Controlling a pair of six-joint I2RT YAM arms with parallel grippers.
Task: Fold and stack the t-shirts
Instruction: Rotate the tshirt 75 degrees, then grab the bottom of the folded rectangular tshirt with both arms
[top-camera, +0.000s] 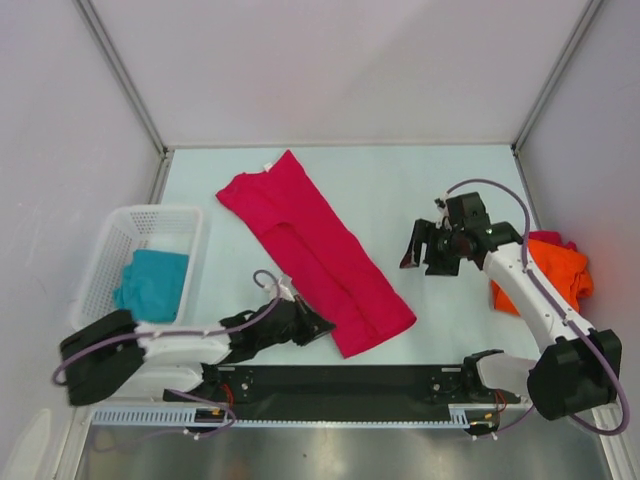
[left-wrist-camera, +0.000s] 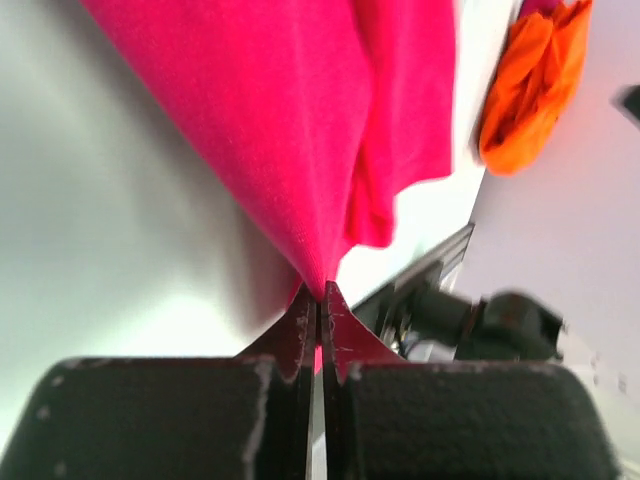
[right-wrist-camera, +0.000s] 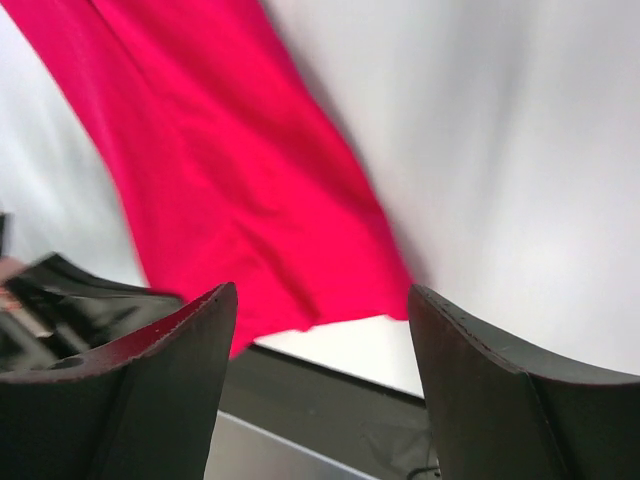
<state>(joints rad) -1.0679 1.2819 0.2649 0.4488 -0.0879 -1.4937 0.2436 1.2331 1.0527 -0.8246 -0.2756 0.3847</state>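
The pink shirt (top-camera: 315, 250) lies as a long folded strip across the middle of the counter (top-camera: 400, 180), slanting from upper left to lower right in the top view. The left jaws are pressed fully together on a pinch of its cloth at the strip's lower-left edge. In the left wrist view the fabric fans out from the meeting tips. The left arm (top-camera: 190, 345) stretches low across the bottom left of the frame, just beside the near corner of a white mesh basket (top-camera: 110, 240) at the left edge. A teal shirt (top-camera: 152, 283) lies bunched inside the basket. The right jaws stand wide apart with nothing between them, at centre right, apart from the strip's right side. The right wrist view shows the strip's lower end beyond the two fingers (right-wrist-camera: 190, 340). An orange shirt (top-camera: 555, 268) sits crumpled at the right edge, and the right arm (top-camera: 530, 290) crosses in front of it and hides part of it. A black rail (top-camera: 350, 380) runs along the bottom, just below the strip's lower end.
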